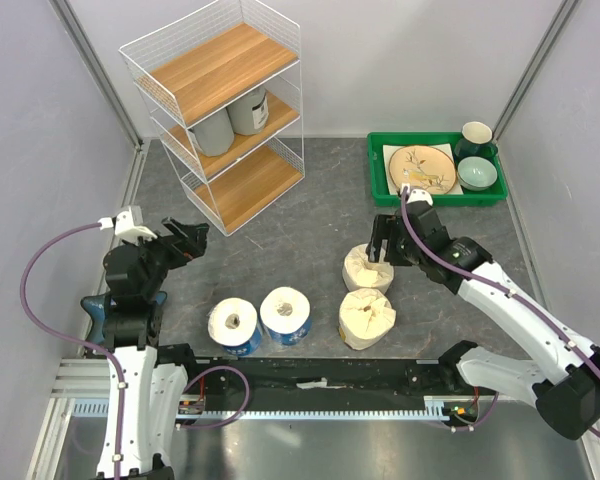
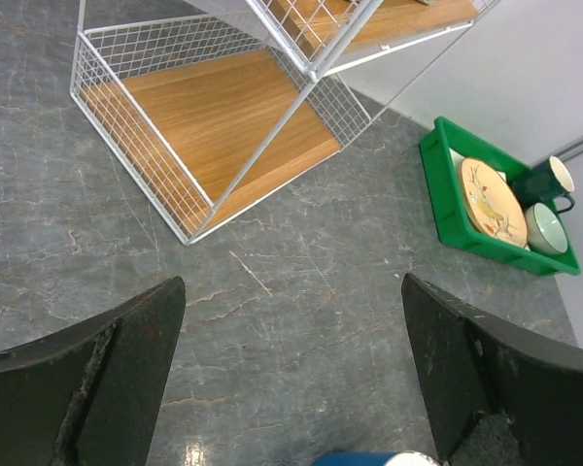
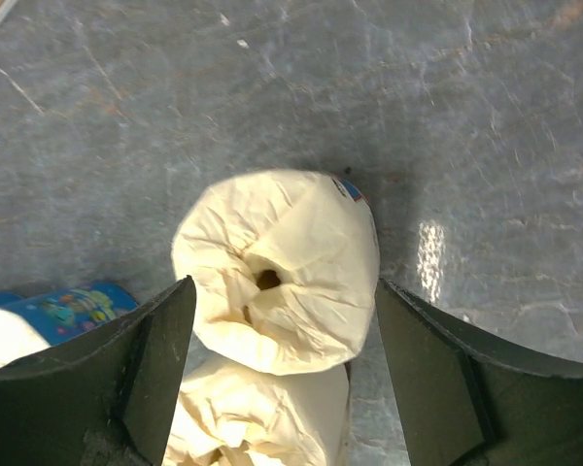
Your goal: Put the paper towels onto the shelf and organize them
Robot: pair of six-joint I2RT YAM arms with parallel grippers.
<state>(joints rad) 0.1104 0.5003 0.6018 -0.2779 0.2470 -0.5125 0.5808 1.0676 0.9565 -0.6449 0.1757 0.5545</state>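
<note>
The shelf (image 1: 220,110) stands at the back left, a white wire rack with wooden tiers. Two grey paper towels (image 1: 212,132) (image 1: 248,108) stand on its middle tier. Two blue rolls (image 1: 234,325) (image 1: 287,315) and two cream rolls (image 1: 368,268) (image 1: 366,318) stand on the table in front. My right gripper (image 1: 380,245) is open just over the far cream roll (image 3: 282,252), one finger on each side, with the near cream roll (image 3: 262,417) below. My left gripper (image 1: 185,240) hangs open and empty over bare table, facing the shelf's bottom tier (image 2: 214,126).
A green tray (image 1: 376,157) at the back right holds a plate (image 1: 421,167), a bowl (image 1: 477,173) and a dark mug (image 1: 476,137). Grey walls close in the left, back and right sides. A black rail (image 1: 320,375) runs along the near edge.
</note>
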